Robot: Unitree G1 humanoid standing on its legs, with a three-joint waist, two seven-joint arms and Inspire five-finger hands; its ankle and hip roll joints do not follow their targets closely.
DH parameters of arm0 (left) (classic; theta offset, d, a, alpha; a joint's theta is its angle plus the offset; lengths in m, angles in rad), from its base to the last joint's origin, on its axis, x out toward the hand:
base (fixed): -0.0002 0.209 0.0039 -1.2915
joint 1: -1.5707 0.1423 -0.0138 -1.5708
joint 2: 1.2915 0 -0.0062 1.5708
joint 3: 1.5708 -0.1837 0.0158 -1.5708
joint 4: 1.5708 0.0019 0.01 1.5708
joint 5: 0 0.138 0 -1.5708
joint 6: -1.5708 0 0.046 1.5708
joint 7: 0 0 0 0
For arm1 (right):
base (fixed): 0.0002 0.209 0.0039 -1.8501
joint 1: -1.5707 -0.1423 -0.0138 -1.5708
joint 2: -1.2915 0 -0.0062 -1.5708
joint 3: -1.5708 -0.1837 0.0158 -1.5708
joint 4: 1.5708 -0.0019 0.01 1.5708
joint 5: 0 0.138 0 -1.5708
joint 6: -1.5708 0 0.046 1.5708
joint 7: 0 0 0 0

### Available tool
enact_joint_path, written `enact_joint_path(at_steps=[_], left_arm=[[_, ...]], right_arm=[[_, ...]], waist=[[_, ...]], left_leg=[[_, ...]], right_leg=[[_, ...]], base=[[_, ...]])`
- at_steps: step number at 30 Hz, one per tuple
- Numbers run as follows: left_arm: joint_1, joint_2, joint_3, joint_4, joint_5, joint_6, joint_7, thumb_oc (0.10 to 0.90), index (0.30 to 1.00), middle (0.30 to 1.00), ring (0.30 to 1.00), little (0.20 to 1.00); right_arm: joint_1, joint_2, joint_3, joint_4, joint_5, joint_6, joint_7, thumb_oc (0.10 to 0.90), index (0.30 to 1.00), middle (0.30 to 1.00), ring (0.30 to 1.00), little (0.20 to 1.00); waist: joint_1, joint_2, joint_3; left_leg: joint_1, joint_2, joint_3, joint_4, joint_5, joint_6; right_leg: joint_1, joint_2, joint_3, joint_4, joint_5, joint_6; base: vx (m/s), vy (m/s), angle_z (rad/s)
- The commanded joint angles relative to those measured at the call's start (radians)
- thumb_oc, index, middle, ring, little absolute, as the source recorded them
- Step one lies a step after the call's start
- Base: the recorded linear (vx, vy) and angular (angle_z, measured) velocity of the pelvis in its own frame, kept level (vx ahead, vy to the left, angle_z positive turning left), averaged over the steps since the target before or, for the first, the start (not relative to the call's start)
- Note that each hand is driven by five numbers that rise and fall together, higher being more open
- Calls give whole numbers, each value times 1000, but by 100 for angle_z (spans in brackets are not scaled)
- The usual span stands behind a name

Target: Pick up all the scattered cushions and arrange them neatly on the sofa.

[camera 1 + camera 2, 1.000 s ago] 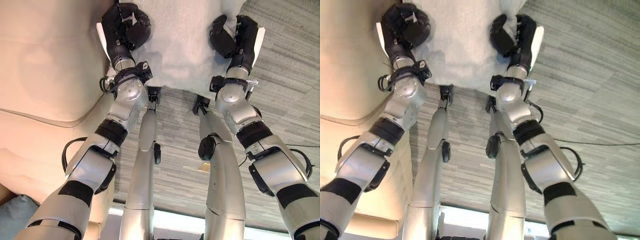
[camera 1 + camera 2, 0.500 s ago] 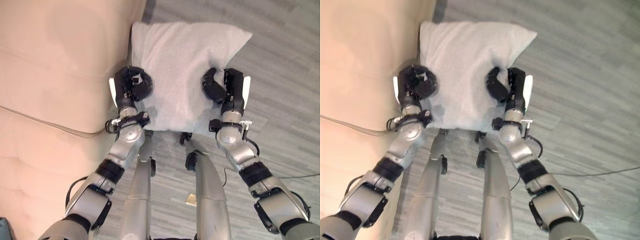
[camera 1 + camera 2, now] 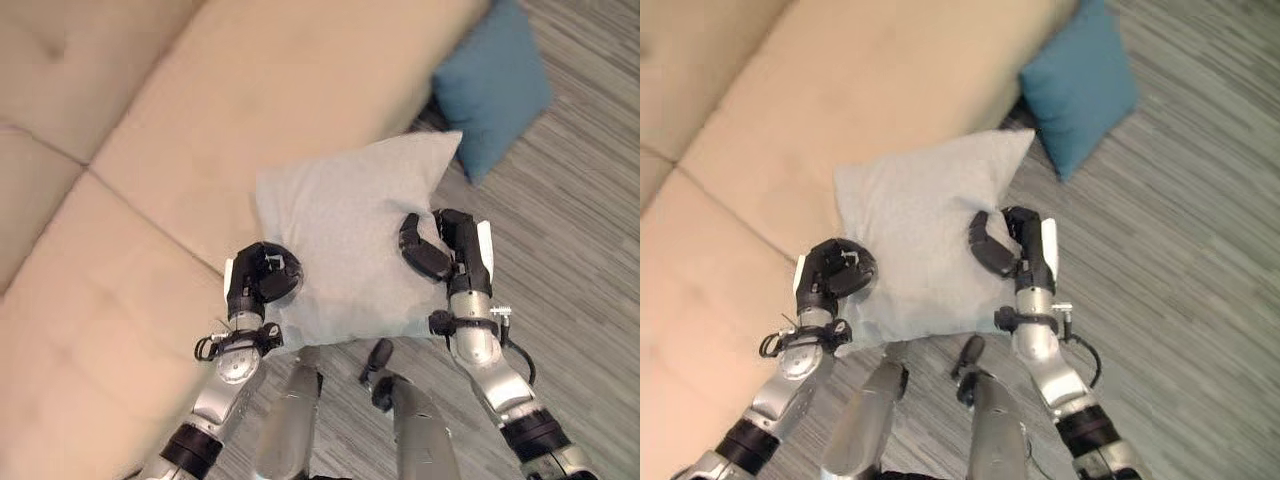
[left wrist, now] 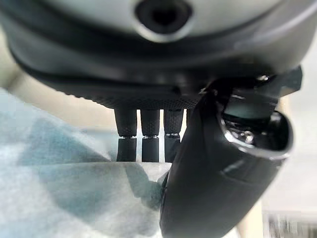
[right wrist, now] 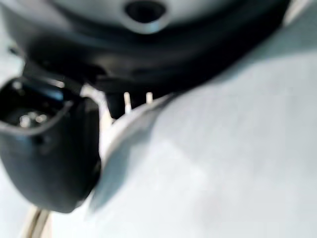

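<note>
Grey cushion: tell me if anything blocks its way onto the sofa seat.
Nothing visible does. Both the left hand and the right hand grip the grey cushion, which already overlaps the sofa seat's front edge. The blue cushion lies off to the side on the floor.

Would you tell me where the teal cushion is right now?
The teal cushion lies on the floor at the head views' upper right, against the sofa, beyond the grey cushion.

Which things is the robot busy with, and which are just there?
Busy with:
grey cushion, gripped by the left hand and right hand
sofa, where cushions go
blue cushion, lying on the floor against the sofa, waiting its turn

Just there:
floor
</note>
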Motion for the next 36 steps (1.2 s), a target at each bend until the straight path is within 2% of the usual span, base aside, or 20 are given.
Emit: enact_joint_path(at_steps=[1,3,5,9,11,14,15,16,17,18,19,21,22,23,27,28,30,32,34,36], left_arm=[[-113,-10,-84,-161,35,-135,-122,400,300,300,300,300],[-110,-24,-78,-152,35,-139,-125,400,300,300,300,300],[-104,-24,-78,-151,37,-139,-133,400,300,300,300,300],[-59,4,-53,-155,47,-127,-137,400,300,300,300,300],[-41,23,-21,-165,46,-108,-144,400,300,300,300,300],[-31,40,-2,-177,55,-96,-147,400,300,300,300,300],[-32,45,3,-177,56,-97,-145,400,300,300,300,300],[-32,45,8,-173,56,-95,-141,400,300,300,300,300],[-32,42,13,-170,60,-99,-133,400,300,300,300,300],[-33,41,13,-170,60,-99,-133,400,300,300,300,300],[-28,38,11,-169,61,-99,-133,400,300,300,300,300],[-26,32,8,-166,62,-97,-136,400,300,300,300,300],[-26,32,8,-166,62,-97,-136,400,300,300,300,300],[-28,26,7,-158,67,-94,-128,400,300,300,300,300],[-4,17,15,-166,58,-84,-147,400,300,300,300,300],[41,6,25,-178,33,-83,-168,400,300,300,300,300],[50,2,25,-178,30,-80,-171,400,300,300,300,300],[59,-5,24,-176,22,-75,-173,400,300,300,300,300],[56,-8,19,-176,22,-74,-181,400,300,300,300,300],[56,-6,16,-178,25,-72,-181,400,300,300,300,300]], right_arm=[[-108,35,24,-143,-42,-162,47,400,300,300,300,300],[-84,34,5,-146,-42,-156,42,400,300,300,300,300],[-52,38,-11,-167,-36,-149,52,400,300,300,300,300],[-7,59,-37,-179,-42,-137,78,400,300,300,300,300],[-19,85,-41,-176,-34,-126,95,400,300,300,300,300],[-33,97,-42,-178,-32,-124,103,400,300,300,300,300],[-39,100,-45,-181,-32,-122,104,400,300,300,300,300],[-39,101,-51,-188,-32,-123,107,400,300,300,300,300],[-35,98,-61,-200,-33,-122,113,400,300,300,300,300],[-35,97,-61,-200,-33,-122,113,400,300,300,300,300],[-32,94,-63,-204,-33,-124,114,400,300,300,300,300],[-29,89,-68,-204,-28,-127,115,400,300,300,300,300],[-30,89,-68,-204,-28,-127,115,400,300,300,300,300],[-33,95,-71,-186,-23,-121,112,400,300,300,300,300],[-11,102,-74,-183,-7,-130,133,400,300,300,300,300],[15,92,-86,-178,10,-130,147,400,300,300,300,300],[19,89,-89,-177,15,-129,149,400,300,300,300,300],[28,86,-95,-179,28,-130,150,400,300,300,300,300],[30,83,-104,-186,28,-124,142,400,300,300,300,300],[36,88,-112,-195,26,-123,138,400,300,300,300,300]], waist=[[-9,-84,-144],[-22,-98,-179],[-32,-104,-207],[-27,-127,-276],[0,-139,-311],[8,-137,-313],[6,-128,-310],[-6,-124,-311],[-39,-117,-315],[-36,-115,-319],[-51,-113,-316],[-67,-110,-306],[-68,-109,-307],[-71,-107,-304],[-59,-116,-303],[-56,-112,-303],[-60,-111,-300],[-71,-110,-291],[-92,-115,-298],[-96,-121,-307]], left_leg=[[34,-57,106,48,-12,2],[56,-30,207,49,-44,3],[95,6,304,33,-63,28],[142,-14,288,3,-78,47],[184,-28,273,-10,-97,68],[213,-43,251,-8,-113,87],[207,-47,241,-3,-94,99],[213,-52,221,-5,-95,106],[230,-53,180,-17,-91,106],[225,-51,182,-18,-89,106],[240,-57,150,-30,-86,106],[253,-70,91,-40,-77,96],[250,-70,90,-41,-74,96],[259,-77,38,-49,-59,75],[259,-89,10,-40,-60,57],[234,-90,27,-13,-57,37],[221,-89,41,1,-58,36],[194,-67,146,26,-63,41],[184,-1,325,38,-73,58],[187,15,350,32,-68,54]], right_leg=[[132,-18,29,-304,66,125],[177,-28,9,-333,58,137],[207,-36,-13,-343,64,146],[270,-55,-33,-319,51,160],[286,-80,-38,-243,30,168],[270,-112,-18,-128,16,173],[252,-117,-4,-94,44,169],[231,-108,54,-66,50,173],[173,-41,238,-66,27,170],[169,-39,240,-69,32,169],[140,0,339,-85,22,168],[113,46,459,-137,42,163],[112,47,458,-141,47,163],[103,73,495,-155,56,160],[163,48,421,-221,61,146],[196,38,362,-266,68,144],[206,33,342,-277,69,145],[222,17,300,-290,68,148],[234,4,246,-312,72,153],[250,3,222,-323,70,153]], base=[[83,63,75],[191,37,78],[220,131,69],[284,159,60],[283,178,38],[142,147,30],[72,122,35],[111,85,39],[136,17,65],[175,-3,104],[100,-24,124],[103,-61,91],[81,-134,54],[71,-139,108],[26,-160,117],[-34,-111,56],[-43,-65,106],[-43,-7,96],[15,6,98],[71,3,71]])
